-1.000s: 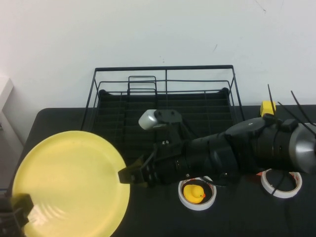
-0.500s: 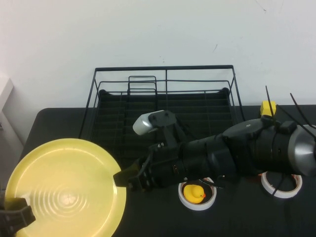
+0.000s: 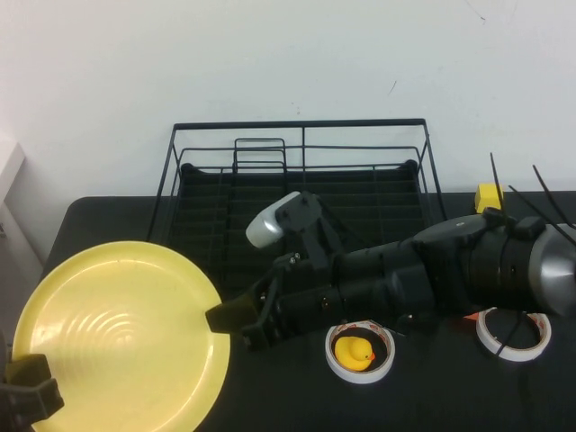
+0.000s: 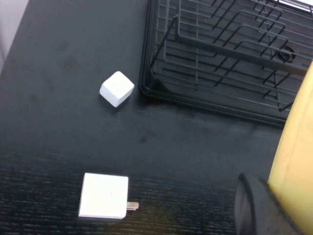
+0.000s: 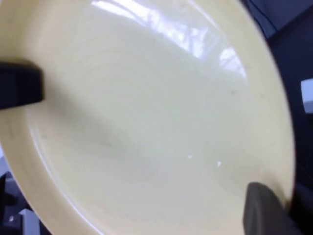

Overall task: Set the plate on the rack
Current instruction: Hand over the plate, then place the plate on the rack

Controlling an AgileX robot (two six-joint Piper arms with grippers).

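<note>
Plate (image 3: 121, 337) is sitting at the lower left of the high view, tilted so its hollow face is looking up toward the camera; being round, it is not having any long axis. It is still outside the rack (image 3: 300, 193), which is standing at the upper middle. The left gripper (image 3: 31, 400) is pinching the plate's rim at the lower left corner. The right gripper (image 3: 236, 321) is opening at the opposite rim at the middle. Only the left hand is gripping only a thin edge, so I judge the plate could slip or twist if that arm is pulling too fast. It could also be knocking the rack's front rail, or the tape roll with the duck (image 3: 355, 350) just beside the right arm.
</note>
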